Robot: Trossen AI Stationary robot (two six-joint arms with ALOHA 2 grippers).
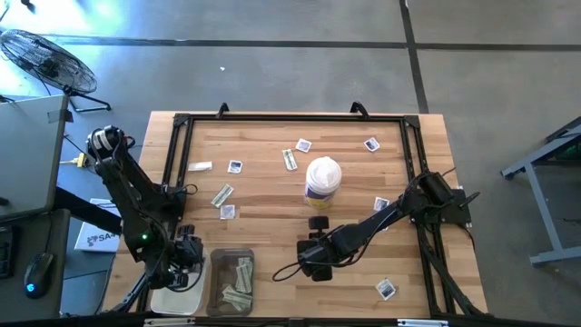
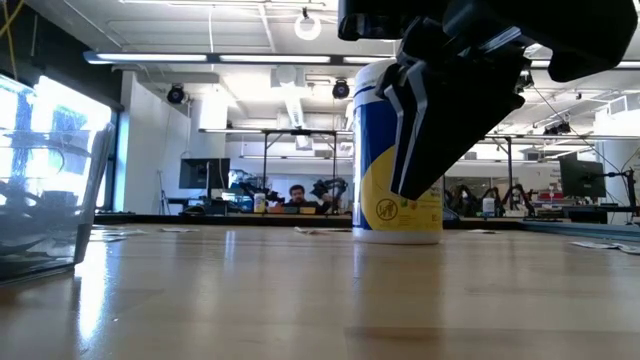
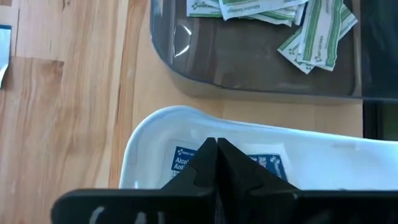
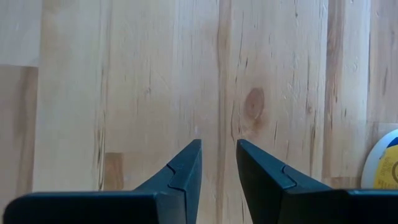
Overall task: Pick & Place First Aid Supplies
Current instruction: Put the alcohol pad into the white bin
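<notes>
My left gripper is shut over a white tray at the near left. A square white packet with blue print sits right at its fingertips. Next to the tray, a clear grey bin holds several green-white strips. More square packets and strips lie flat across the wooden table. My right gripper hangs open above bare wood, just near of the white-lidded canister. My left gripper has the square packet's middle at its shut fingertips, coming down at a slant from above. The fingers themselves hide the place of contact. The packet shows on both sides of the tips, inside the white tray; whether it rests on the tray floor, I cannot tell.
A black frame runs along the table's far and side edges. Open wood lies between the bin and my right gripper. The canister stands upright in the table's middle. A fan and a desk stand beyond the table's left side.
</notes>
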